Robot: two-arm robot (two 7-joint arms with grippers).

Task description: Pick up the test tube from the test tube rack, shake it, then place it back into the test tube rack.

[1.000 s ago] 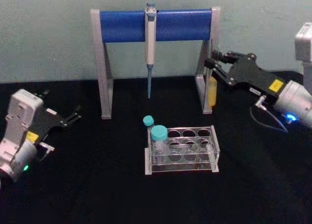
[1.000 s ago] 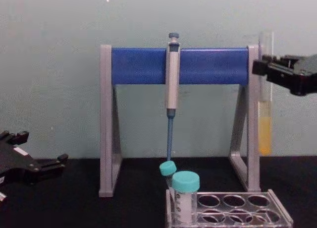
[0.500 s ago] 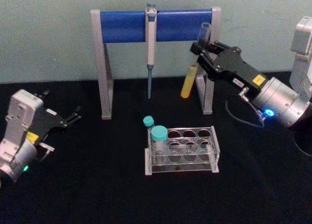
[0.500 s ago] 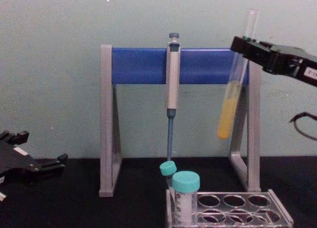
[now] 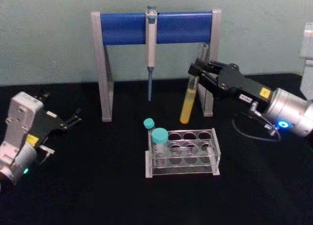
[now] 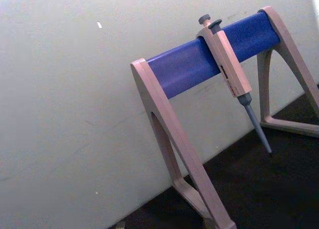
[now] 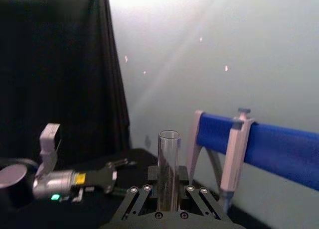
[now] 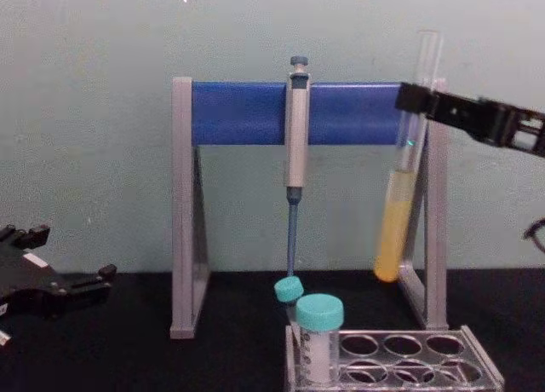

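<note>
Open holes fill the test tube rack (teal-capped tubes crowd left).

A black table runs back to a pale wall, its top dark and matte from edge to edge. Two things stand directly on it. The blue-and-grey pipette stand is planted along the far edge, about midway between the left and right edges, with both grey legs resting flat on the surface. In front of it, well apart and nearer the middle of the table, sits the test tube rack, its long side roughly parallel to the far edge and lined up with the stand's right half. Two teal-capped tubes stand at the rack's left end.
</note>
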